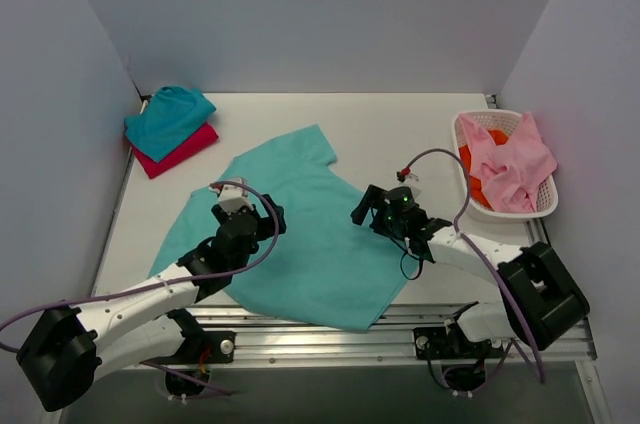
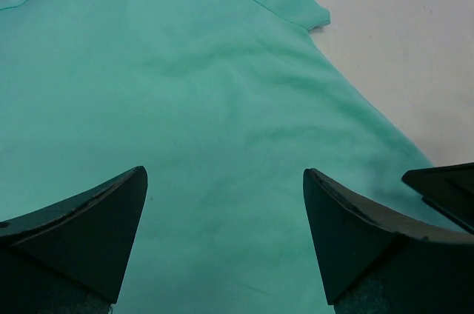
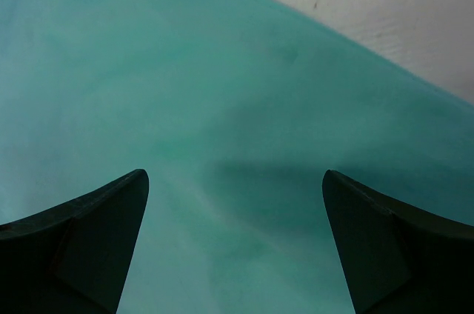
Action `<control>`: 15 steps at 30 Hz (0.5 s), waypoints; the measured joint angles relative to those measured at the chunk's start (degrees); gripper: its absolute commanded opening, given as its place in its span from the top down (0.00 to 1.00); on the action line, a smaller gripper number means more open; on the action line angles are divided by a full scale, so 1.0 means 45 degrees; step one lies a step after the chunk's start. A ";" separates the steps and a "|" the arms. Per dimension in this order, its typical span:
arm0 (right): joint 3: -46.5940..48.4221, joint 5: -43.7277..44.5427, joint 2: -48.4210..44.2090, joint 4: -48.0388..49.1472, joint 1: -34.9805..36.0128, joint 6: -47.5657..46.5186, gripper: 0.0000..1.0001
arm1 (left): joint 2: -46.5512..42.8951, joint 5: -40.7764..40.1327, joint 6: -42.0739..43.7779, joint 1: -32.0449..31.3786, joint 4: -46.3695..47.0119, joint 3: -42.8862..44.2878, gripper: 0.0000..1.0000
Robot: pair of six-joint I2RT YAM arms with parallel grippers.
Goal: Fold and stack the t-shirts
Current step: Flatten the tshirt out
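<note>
The mint-green t-shirt (image 1: 320, 244) lies spread flat mid-frame on the desk (image 1: 400, 124). The left pincer (image 2: 224, 173) and right pincer (image 3: 233, 173) both gape wide above it, gripping nothing, the left well clear of the cloth, the right low over it. At upper left the teal t-shirt (image 1: 168, 116) sits on the magenta t-shirt (image 1: 190, 149).

Left arm (image 1: 135, 306) and right arm (image 1: 466, 249) built alike: white link shells joined by black housings, black bases. Lilac cable (image 1: 437, 151) strung along each. Left gripper (image 2: 224, 172) fingers (image 2: 81, 232) dark, matte, wedge-shaped, edges scuffed pale; same seen on right gripper (image 3: 235, 173).
</note>
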 measured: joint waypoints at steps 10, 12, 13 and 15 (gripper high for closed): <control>0.0811 -0.0753 0.3162 0.2521 0.0423 0.0865 0.00 | -0.0267 -0.0005 0.0160 0.0389 0.0005 0.0000 0.06; 0.1520 -0.0831 0.4046 0.2997 0.0418 0.0903 0.00 | -0.0432 -0.0010 0.0185 0.0505 0.0010 0.0000 0.06; 0.1938 -0.0918 0.4590 0.3269 0.0384 0.0913 0.00 | -0.0505 -0.0005 0.0194 0.0568 0.0010 0.0000 0.06; 0.2953 -0.1214 0.5717 0.3857 0.0238 0.0937 0.00 | -0.0631 -0.0005 0.0219 0.0670 0.0010 -0.0005 0.06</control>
